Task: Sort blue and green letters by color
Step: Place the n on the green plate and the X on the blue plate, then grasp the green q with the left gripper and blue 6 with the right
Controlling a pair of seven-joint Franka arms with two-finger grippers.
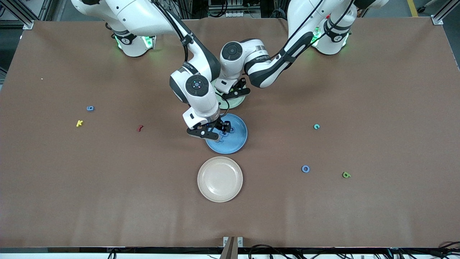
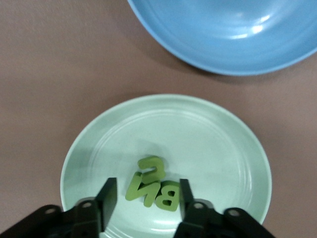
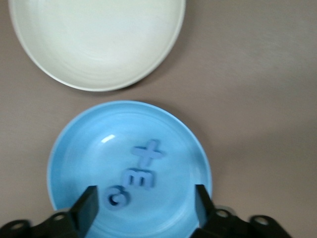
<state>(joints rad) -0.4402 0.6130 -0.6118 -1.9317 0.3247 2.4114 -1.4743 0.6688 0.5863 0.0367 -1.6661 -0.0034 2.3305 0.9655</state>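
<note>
My left gripper [image 2: 146, 201] hangs open low over the pale green plate [image 2: 213, 139]. Three green letters [image 2: 141, 188] lie loose on that plate in a small heap between its fingers. Over the blue plate [image 3: 79, 148] my right gripper [image 3: 144, 206] is wide open, with three blue pieces [image 3: 140, 178] lying on the plate under it. In the front view the left gripper [image 1: 233, 92] is over the green plate [image 1: 233, 104] and the right gripper [image 1: 221, 131] over the blue plate [image 1: 233, 142]. Loose on the table are a blue piece [image 1: 90, 108], a blue O [image 1: 305, 168], a green piece [image 1: 346, 175] and a teal-green C [image 1: 316, 126].
A cream plate [image 1: 220, 179] sits nearer the front camera than the blue plate and holds nothing. A yellow K [image 1: 79, 123] and a small dark red piece [image 1: 139, 127] lie toward the right arm's end. The two arms come close together near the green plate.
</note>
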